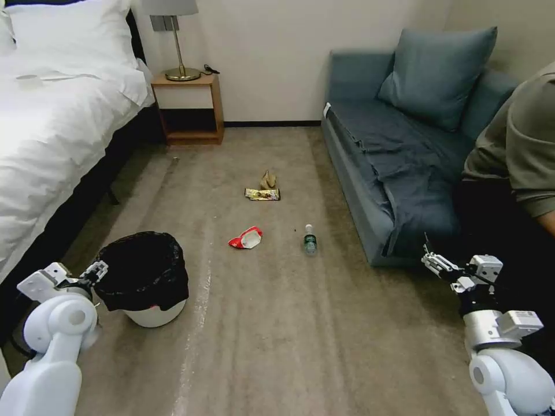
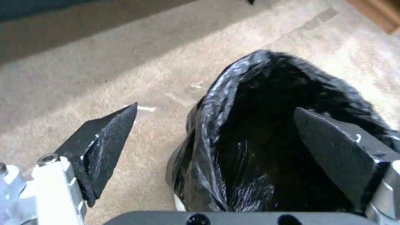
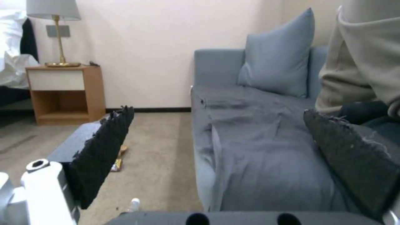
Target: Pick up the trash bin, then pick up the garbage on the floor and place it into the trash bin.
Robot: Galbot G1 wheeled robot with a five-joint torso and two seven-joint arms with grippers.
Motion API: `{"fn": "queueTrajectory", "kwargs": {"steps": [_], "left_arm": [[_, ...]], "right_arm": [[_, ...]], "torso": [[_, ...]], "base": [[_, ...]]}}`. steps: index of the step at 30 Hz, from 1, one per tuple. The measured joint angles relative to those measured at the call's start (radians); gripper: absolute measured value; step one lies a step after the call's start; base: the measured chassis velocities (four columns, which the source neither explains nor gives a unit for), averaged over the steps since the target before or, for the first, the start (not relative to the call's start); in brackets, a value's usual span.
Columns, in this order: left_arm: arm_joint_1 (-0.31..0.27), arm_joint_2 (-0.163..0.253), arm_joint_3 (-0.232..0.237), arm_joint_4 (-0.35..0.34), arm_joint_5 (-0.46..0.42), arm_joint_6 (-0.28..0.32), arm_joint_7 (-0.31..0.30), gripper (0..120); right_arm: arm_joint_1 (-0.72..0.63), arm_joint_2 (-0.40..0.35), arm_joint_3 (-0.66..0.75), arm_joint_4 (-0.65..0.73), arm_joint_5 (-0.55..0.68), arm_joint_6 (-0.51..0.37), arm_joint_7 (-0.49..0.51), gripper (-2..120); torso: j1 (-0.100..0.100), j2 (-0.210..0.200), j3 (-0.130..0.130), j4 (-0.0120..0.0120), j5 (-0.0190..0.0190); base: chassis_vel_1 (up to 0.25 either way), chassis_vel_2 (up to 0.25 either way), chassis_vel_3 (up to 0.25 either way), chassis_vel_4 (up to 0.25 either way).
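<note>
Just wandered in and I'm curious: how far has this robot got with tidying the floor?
Nothing looks done yet. In hand: the left gripper is open, one finger outside and one over the mouth of the trash bin, which stands on the carpet. Left to do: the snack packet, bottle, gold wrapper and paper wad all lie on the floor. The right gripper waits open by the sofa.

From the head we look forward and down over the carpet, with the bed at ten o'clock and the sofa at two. Our left wrist camera sits close above the trash bin, peering between its fingers into the liner; that bin lies at eight o'clock in the head view. Our right wrist camera looks low and level toward the sofa and nightstand, both shared with the head view.
</note>
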Motion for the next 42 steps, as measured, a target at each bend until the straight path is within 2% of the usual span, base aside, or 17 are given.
{"fn": "queueTrajectory", "kwargs": {"steps": [3, 5, 9, 11, 16, 19, 23, 25, 27, 28, 30, 31, 33, 34, 37, 38, 42], "left_arm": [[-0.018, -0.003, 0.0, 0.026, -0.024, 0.01, -0.002, 100], [-0.068, -0.017, -0.002, 0.086, -0.077, 0.049, -0.014, 100], [-0.092, -0.019, 0.004, 0.116, -0.094, 0.063, -0.016, 100], [-0.125, -0.022, 0.016, 0.178, -0.073, 0.069, 0.004, 100], [-0.142, -0.02, 0.016, 0.226, -0.064, 0.069, 0.023, 100], [-0.152, -0.017, 0.013, 0.27, -0.049, 0.059, 0.056, 100], [-0.153, -0.019, 0.013, 0.285, -0.051, 0.054, 0.083, 96], [-0.148, -0.02, 0.013, 0.288, -0.052, 0.054, 0.096, 91], [-0.142, -0.02, 0.011, 0.295, -0.054, 0.055, 0.116, 81], [-0.142, -0.02, 0.011, 0.295, -0.054, 0.055, 0.116, 81], [-0.139, -0.019, 0.01, 0.297, -0.055, 0.056, 0.129, 70], [-0.139, -0.019, 0.01, 0.297, -0.055, 0.056, 0.129, 70], [-0.136, -0.017, 0.007, 0.299, -0.06, 0.06, 0.148, 58], [-0.136, -0.017, 0.007, 0.299, -0.06, 0.06, 0.148, 58], [-0.13, -0.018, 0.007, 0.293, -0.06, 0.068, 0.17, 43], [-0.13, -0.018, 0.007, 0.293, -0.06, 0.068, 0.17, 43], [-0.118, -0.019, 0.007, 0.29, -0.042, 0.058, 0.209, 25]], "right_arm": [[0.0, 0.005, -0.007, 0.0, -0.007, 0.008, 0.011, 100], [-0.004, 0.013, -0.013, 0.005, -0.015, 0.015, 0.019, 100], [-0.011, 0.014, -0.014, 0.012, -0.022, 0.02, 0.018, 100], [-0.02, 0.016, -0.01, 0.015, -0.032, 0.032, 0.008, 100], [-0.022, 0.016, -0.015, 0.02, -0.034, 0.038, -0.002, 100], [-0.022, 0.013, -0.025, 0.023, -0.038, 0.041, -0.012, 100], [-0.024, 0.014, -0.028, 0.024, -0.045, 0.044, -0.015, 100], [-0.025, 0.015, -0.029, 0.024, -0.047, 0.046, -0.016, 100], [-0.025, 0.016, -0.031, 0.024, -0.052, 0.048, -0.017, 100], [-0.025, 0.016, -0.031, 0.024, -0.052, 0.048, -0.017, 100], [-0.024, 0.017, -0.036, 0.026, -0.057, 0.049, -0.017, 100], [-0.024, 0.017, -0.036, 0.026, -0.057, 0.049, -0.017, 100], [-0.02, 0.02, -0.05, 0.039, -0.067, 0.048, -0.018, 100], [-0.02, 0.02, -0.05, 0.039, -0.067, 0.048, -0.018, 100], [-0.016, 0.02, -0.057, 0.041, -0.076, 0.045, -0.018, 100], [-0.016, 0.02, -0.057, 0.041, -0.076, 0.045, -0.018, 100], [-0.014, 0.02, -0.057, 0.031, -0.077, 0.045, -0.018, 100]], "torso": [[0.0, 0.0, 0.0, 0.0, 0.0001], [0.0, 0.0, 0.0, 0.0, -0.0001], [0.0, 0.0, 0.0, -0.0001, 0.0001], [0.0, 0.0, 0.0, -0.0001, -0.0001], [0.0, 0.0, 0.0, -0.0002, 0.0001], [0.0, 0.0, 0.0, 0.0002, 0.0], [0.0, 0.0, 0.0, -0.0002, 0.0002], [0.0, 0.0, 0.0, -0.0002, 0.0001], [0.0, 0.0, 0.0, 0.0, 0.0001], [0.0, 0.0, 0.0, 0.0, 0.0001], [0.0, 0.0, 0.0, -0.0001, 0.0001], [0.0, 0.0, 0.0, -0.0001, 0.0001], [0.0, 0.0, 0.0, 0.0, 0.0002], [0.0, 0.0, 0.0, 0.0, 0.0002], [0.0, 0.0, 0.0, 0.0, 0.0003], [0.0, 0.0, 0.0, 0.0, 0.0003], [0.0, 0.0, 0.0, 0.0001, 0.0003]], "base": [[0.0, 0.0, 0.0, 0.0], [0.0, 0.0, 0.0, 0.0], [0.0, 0.0, 0.0, 0.0], [0.0, 0.0, 0.0, 0.0], [0.0, 0.0, 0.0, 0.0], [0.0, 0.0, 0.0, 0.0], [0.0, 0.0, 0.0, 0.0], [0.0, 0.0, 0.0, 0.0], [0.0, 0.0, 0.0, 0.0], [0.0, 0.0, 0.0, 0.0], [0.0, 0.0, 0.0, 0.0], [0.0, 0.0, 0.0, 0.0], [0.0, 0.0, 0.0, 0.0], [0.0, 0.0, 0.0, 0.0], [0.0, 0.0, 0.0, 0.0], [0.0, 0.0, 0.0, 0.0], [0.0, 0.0, 0.0, 0.0]]}}
